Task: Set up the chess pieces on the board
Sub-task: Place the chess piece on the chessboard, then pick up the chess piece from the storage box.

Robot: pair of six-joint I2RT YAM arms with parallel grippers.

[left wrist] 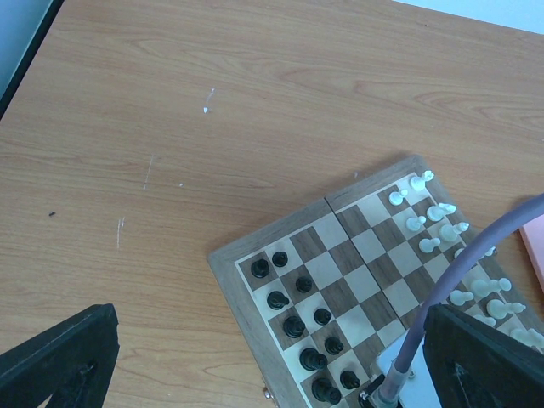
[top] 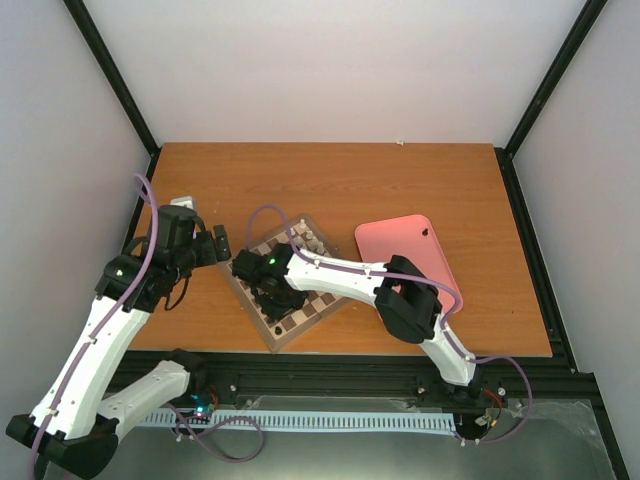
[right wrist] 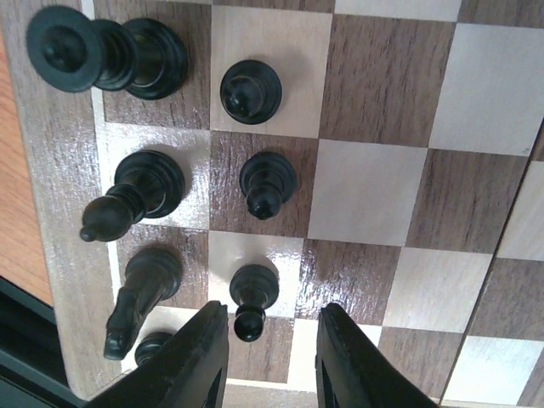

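Note:
The wooden chessboard (top: 318, 302) lies at the table's near middle. In the left wrist view the board (left wrist: 361, 255) holds black pieces (left wrist: 294, 325) in two rows along its left edge. My right gripper (top: 266, 288) hovers low over that end, open and empty (right wrist: 272, 316). A black pawn (right wrist: 253, 293) stands just beyond its fingertips, nearer the left finger (right wrist: 200, 353). More black pieces stand around it, including a knight (right wrist: 140, 293), a bishop (right wrist: 140, 191) and a tall piece (right wrist: 102, 55). My left gripper (top: 214, 246) is wide open and empty, above bare table left of the board (left wrist: 270, 321).
Small white pieces (left wrist: 442, 217) fill the board's far end (top: 312, 238). A pink tray (top: 405, 250) lies right of the board. The right arm's white link and purple cable (left wrist: 442, 297) cross over the board. Black frame posts stand at the table's corners.

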